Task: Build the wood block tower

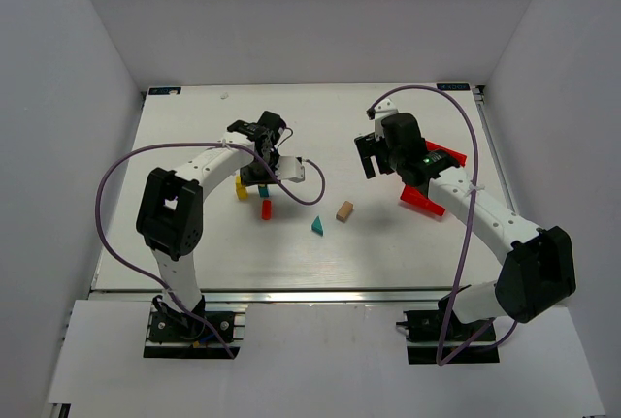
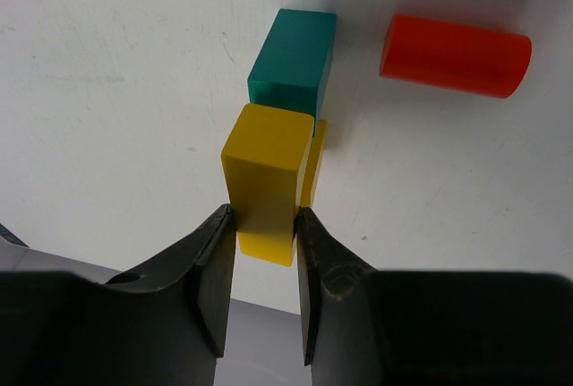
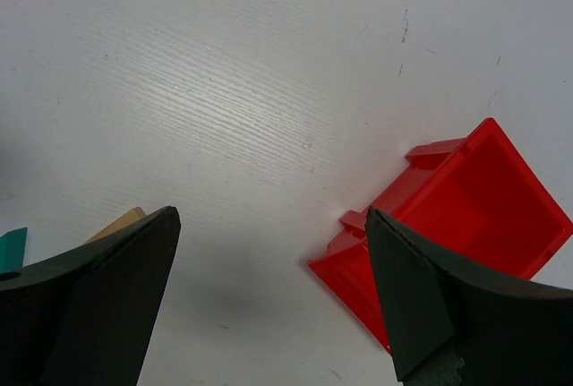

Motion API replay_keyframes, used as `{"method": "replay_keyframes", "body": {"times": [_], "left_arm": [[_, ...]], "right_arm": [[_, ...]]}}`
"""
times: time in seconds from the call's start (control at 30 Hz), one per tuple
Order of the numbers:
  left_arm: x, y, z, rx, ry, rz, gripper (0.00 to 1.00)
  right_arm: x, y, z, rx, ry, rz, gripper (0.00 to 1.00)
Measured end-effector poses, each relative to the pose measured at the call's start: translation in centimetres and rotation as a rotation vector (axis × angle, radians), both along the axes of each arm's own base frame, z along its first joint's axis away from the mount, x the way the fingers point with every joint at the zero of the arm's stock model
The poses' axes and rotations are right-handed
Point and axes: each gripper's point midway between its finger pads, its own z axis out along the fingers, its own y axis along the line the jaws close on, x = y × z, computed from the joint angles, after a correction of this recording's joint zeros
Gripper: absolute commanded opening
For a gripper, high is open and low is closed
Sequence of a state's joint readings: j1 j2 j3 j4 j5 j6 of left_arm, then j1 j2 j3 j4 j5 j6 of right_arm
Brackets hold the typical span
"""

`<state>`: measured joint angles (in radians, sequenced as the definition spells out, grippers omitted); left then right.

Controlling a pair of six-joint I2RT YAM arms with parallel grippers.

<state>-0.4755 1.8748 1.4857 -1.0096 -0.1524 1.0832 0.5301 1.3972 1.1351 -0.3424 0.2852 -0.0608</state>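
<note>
A white worktop with faint grain fills the middle of the frame. A plain white left wall, back wall and right wall box it in. Light is soft and even. A metal rail lines its lower edge.

Red bin on right half of white table, partly hidden from above, its hollow inside showing in right wrist view. Plain white walls behind and both sides.

Yellow block, perhaps against teal block (red cylinder nearby)
</note>
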Motion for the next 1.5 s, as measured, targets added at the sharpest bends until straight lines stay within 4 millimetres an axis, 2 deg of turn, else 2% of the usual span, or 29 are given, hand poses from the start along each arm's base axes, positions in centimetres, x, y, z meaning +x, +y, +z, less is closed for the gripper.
{"method": "replay_keyframes", "body": {"times": [1.5], "left_arm": [[0.64,-0.10,0.22,0.009,-0.031,0.001,0.16]], "right_arm": [[0.05,-0.10,0.03,-0.018,-0.004,0.014,0.89]]}}
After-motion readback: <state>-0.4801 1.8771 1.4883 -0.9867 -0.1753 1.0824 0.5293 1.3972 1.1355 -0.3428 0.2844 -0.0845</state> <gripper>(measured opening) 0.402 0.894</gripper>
